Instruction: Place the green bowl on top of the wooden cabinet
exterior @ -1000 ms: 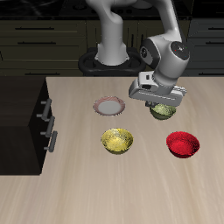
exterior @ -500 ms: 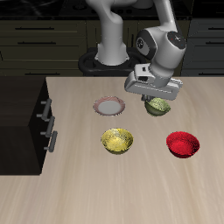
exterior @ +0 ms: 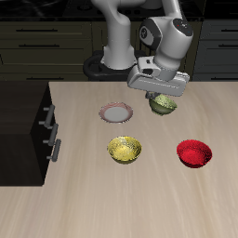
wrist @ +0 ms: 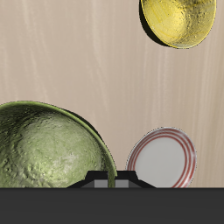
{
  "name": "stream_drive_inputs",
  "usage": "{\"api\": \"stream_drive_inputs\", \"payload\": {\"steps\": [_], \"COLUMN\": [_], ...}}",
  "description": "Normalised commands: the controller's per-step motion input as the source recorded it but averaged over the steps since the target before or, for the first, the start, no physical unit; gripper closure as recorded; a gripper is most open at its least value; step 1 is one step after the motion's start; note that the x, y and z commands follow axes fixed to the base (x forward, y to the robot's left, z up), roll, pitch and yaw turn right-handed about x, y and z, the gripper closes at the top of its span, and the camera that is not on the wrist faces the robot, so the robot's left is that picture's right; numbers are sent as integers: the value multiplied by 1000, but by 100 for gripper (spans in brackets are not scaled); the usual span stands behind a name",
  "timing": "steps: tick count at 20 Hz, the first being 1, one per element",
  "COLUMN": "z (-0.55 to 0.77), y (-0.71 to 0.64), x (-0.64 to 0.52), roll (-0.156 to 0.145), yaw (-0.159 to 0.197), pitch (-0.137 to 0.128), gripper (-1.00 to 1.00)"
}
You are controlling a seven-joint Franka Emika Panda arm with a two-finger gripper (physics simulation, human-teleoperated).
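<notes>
The green bowl (exterior: 164, 104) is held at its rim by the gripper (exterior: 159, 94), whose fingers are closed on it, and it hangs clear of the table (exterior: 139, 204), tilted, over the back part of the tabletop beside the plate (exterior: 116, 113). In the wrist view the bowl (wrist: 48, 147) fills much of the frame, its rim pinched at the finger (wrist: 108, 181), with the plate (wrist: 163, 162) and the yellow bowl (wrist: 179, 21) beyond it.

The carry to the cabinet (exterior: 23, 121) is judged to be the step in hand. The bowl is best kept high enough to clear the cabinet's edge, moved across above the plate, and lowered onto the flat top well in from the edge before release. Because only the rim is gripped, swinging is likely if the motion is hurried.

The green bowl is round and thin-walled, olive outside, with a pale mottled, glossy inside. The yellow bowl (exterior: 125, 150) is patterned and shiny; the red bowl (exterior: 195, 152) is deep and plain. The cabinet is boxy, near black, with silver handles (exterior: 53, 150). The table is light, grained wood.
</notes>
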Motion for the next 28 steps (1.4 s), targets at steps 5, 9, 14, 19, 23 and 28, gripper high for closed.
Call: {"api": "stream_drive_inputs", "payload": {"steps": [5, 9, 14, 19, 23, 28], "z": [425, 262, 308, 60, 151, 281], "y": [-195, -84, -135, -69, 88, -125], "x": [-45, 16, 67, 47, -103, -64], "roll": [-20, -15, -44, 62, 319, 43], "yaw": [91, 122, 112, -78, -235, 40], "pitch": [-93, -49, -58, 48, 94, -47], "gripper": [100, 100, 100, 100, 100, 100]}}
